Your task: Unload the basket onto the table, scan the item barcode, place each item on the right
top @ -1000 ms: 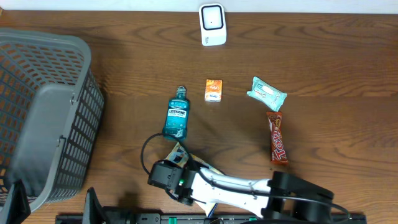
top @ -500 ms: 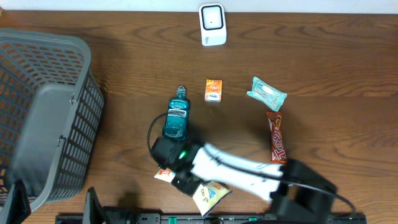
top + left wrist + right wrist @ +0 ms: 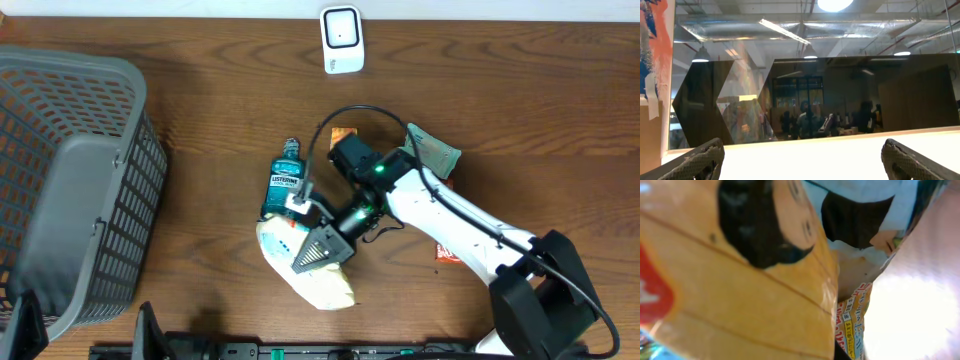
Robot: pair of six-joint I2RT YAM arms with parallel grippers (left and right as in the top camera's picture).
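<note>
A pale yellow snack bag (image 3: 312, 280) hangs over the table just below a blue Listerine bottle (image 3: 283, 190). My right gripper (image 3: 318, 250) is shut on the bag's upper part. The bag's yellow printed wrapper (image 3: 740, 285) fills the right wrist view, so that gripper's fingers are hidden there. The white barcode scanner (image 3: 342, 40) stands at the table's far edge, well apart from the bag. My left gripper (image 3: 802, 160) is open with nothing between its fingertips (image 3: 702, 157), and its view faces up toward a dark window and the ceiling.
A grey mesh basket (image 3: 70, 190) fills the left side. An orange box (image 3: 343, 133), a mint-green packet (image 3: 432, 148) and a brown chocolate bar (image 3: 447, 252) lie partly under the right arm.
The right gripper shut on the snack bag near the front edge. The arm then rose almost straight up, carrying the bag with it. The left gripper stays open.
</note>
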